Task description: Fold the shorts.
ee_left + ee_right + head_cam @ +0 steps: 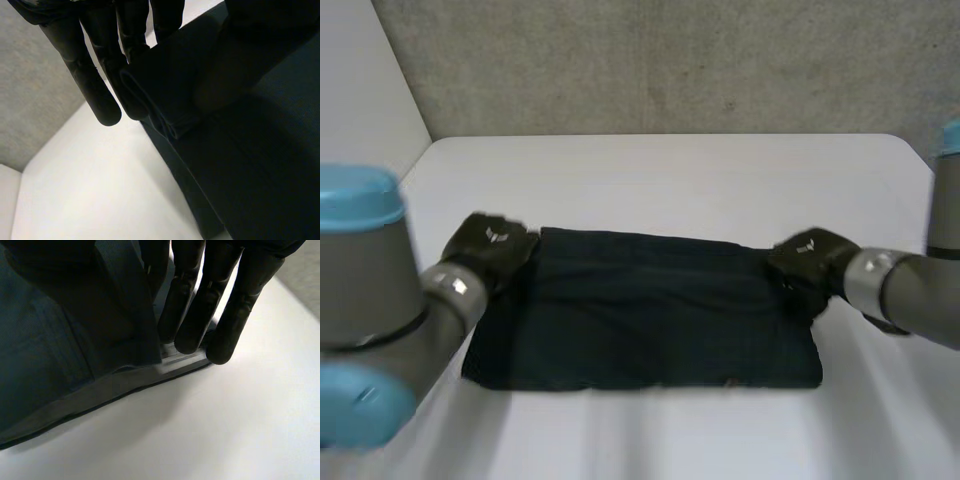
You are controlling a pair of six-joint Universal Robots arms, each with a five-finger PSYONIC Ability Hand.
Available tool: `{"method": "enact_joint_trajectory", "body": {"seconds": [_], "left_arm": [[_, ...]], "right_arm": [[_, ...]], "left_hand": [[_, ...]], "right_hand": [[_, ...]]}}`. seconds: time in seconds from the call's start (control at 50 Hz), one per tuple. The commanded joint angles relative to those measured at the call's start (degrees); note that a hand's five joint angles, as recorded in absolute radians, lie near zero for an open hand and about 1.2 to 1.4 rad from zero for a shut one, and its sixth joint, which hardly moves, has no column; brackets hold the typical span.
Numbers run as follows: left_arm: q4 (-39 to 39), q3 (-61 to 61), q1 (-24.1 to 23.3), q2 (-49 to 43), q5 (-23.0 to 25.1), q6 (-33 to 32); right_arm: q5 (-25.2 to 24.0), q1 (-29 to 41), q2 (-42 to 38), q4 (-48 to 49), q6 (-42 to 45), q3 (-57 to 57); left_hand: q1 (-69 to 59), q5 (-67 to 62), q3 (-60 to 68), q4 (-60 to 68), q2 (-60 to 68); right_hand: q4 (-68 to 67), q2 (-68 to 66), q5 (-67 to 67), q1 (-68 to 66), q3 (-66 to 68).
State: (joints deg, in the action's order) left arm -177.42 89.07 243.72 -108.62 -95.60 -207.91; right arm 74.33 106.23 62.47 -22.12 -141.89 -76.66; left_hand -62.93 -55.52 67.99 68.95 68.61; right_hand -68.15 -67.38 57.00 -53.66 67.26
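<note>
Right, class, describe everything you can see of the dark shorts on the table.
The shorts are dark navy-black cloth, spread as a wide rectangle over the white table, the far edge held up off it by both hands, doubled layers showing at the edges. The left hand pinches the far left corner, where the cloth curls up; the right hand pinches the far right corner.

The head camera looks down from above and behind the shorts (640, 310), taking in their whole spread over the white table (660, 180). Each wrist camera looks along its own hand from very close, the left hand (85, 80) at the shorts' far left corner and the right hand (192, 315) at their far right corner. All three views share the shorts.
</note>
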Motion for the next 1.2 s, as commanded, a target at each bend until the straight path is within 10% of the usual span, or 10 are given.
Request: {"method": "enact_joint_trajectory", "body": {"seconds": [0.02,0.2,0.22,0.26,0.3,0.48,0.68,0.96,1.04,1.2], "left_arm": [[-0.3,-19.3,0.0,-17.1,-5.3,0.1],[-2.0,-37.9,-0.2,-31.7,-9.9,0.3],[-3.0,-38.7,-0.3,-32.2,-10.0,0.3],[-4.0,-39.0,-0.4,-32.2,-10.0,0.4],[-5.6,-38.7,-0.7,-32.3,-10.0,0.4],[-6.4,-26.8,-2.3,-24.5,-9.7,0.6],[-6.9,-5.3,-2.0,-10.8,-8.6,3.1],[-13.5,9.5,-1.0,-0.8,-2.0,11.8],[-14.1,10.3,-0.5,-0.8,-2.0,11.8],[-14.0,10.4,-0.4,0.7,-2.0,11.8]], "right_arm": [[7.8,3.4,-9.8,10.6,-0.1,9.7],[8.5,4.9,-17.6,29.2,-0.1,12.4],[8.7,5.0,-17.6,30.4,-0.1,12.5],[9.1,5.3,-17.6,33.4,-0.2,12.2],[9.9,5.3,-17.0,34.8,-1.1,11.8],[12.3,4.7,-2.2,34.9,-13.4,0.7],[4.6,2.8,8.5,22.2,-17.4,-17.1],[1.8,-0.1,2.5,35.8,-21.0,-26.4],[1.9,-0.8,0.5,36.9,-20.1,-25.9],[1.5,-4.8,2.1,35.9,-20.0,-25.6]], "left_hand": [[-17.1,-14.5,12.0,11.0,11.4],[-9.3,-6.7,4.2,3.2,3.6],[22.0,24.5,-27.0,-28.0,-27.6],[42.7,45.2,-47.7,-48.7,-48.3],[52.9,55.5,-58.0,-59.0,-58.6],[52.9,55.5,-58.0,-59.0,-58.6],[52.9,55.5,-58.0,-59.0,-58.6],[52.9,55.5,-58.0,-59.0,-58.6],[52.9,55.5,-58.0,-59.0,-58.6],[52.9,55.5,-58.0,-59.0,-58.6]], "right_hand": [[-11.8,-12.6,13.0,-26.3,12.7],[-11.8,-12.6,13.0,-26.3,12.7],[-5.1,-5.9,6.2,-19.6,6.0],[42.8,42.0,-41.7,28.3,-41.9],[58.2,57.4,-57.0,43.7,-57.3],[58.2,57.4,-57.0,43.7,-57.3],[50.8,50.1,-49.7,36.3,-50.0],[29.0,28.2,-27.9,14.5,-28.1],[-11.7,-12.4,12.8,-26.2,12.6],[-11.8,-12.6,13.0,-26.3,12.7]]}}
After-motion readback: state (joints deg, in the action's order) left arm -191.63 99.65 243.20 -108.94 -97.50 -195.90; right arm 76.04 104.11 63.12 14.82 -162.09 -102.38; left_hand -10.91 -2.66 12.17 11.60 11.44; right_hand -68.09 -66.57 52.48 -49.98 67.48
